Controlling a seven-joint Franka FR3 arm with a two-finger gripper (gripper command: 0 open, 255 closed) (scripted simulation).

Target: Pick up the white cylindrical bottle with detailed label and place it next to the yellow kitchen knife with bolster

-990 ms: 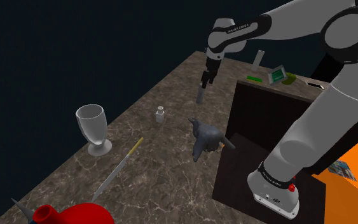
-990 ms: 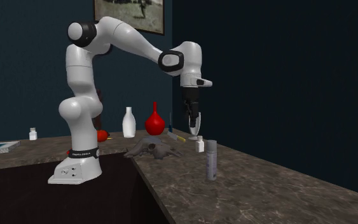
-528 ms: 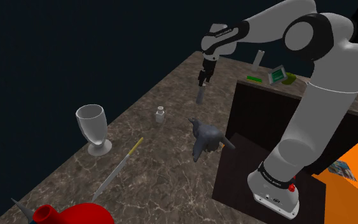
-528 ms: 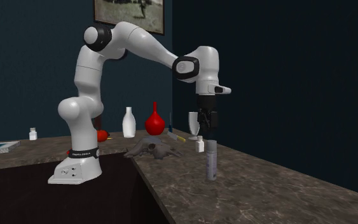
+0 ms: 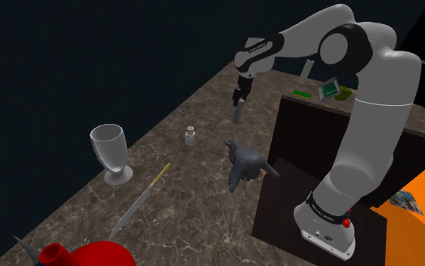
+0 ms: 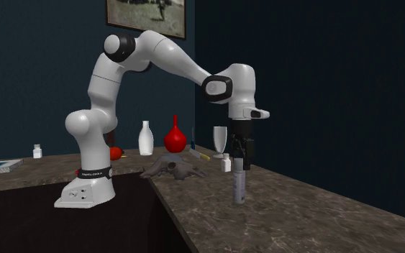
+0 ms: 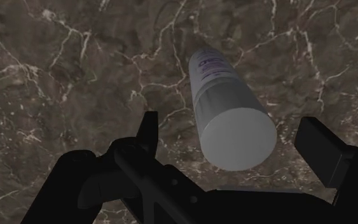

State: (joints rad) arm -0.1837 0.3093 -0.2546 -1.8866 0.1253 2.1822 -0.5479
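Gripper (image 7: 233, 127) hovered spread wide over the upright white bottle (image 5: 238, 114), upper middle of the shoulder view; looked pre-grasp, so it needed lowering, then pinching.

Marble counter (image 5: 192, 208), pale bottle (image 6: 239, 190) at 12 o'clock, small jar (image 5: 191, 137), grey figurine (image 5: 244, 161), goblet (image 5: 109, 151) at 9 o'clock, knife (image 5: 139, 200), red vase (image 5: 93, 254) at 7 o'clock

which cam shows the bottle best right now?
Wrist view: the bottle sits between the fingers of the open gripper, untouched, its cap and label plain. The shoulder view shows it small, under the gripper. The second exterior view shows it upright on the counter, side-on, gripper over its top.
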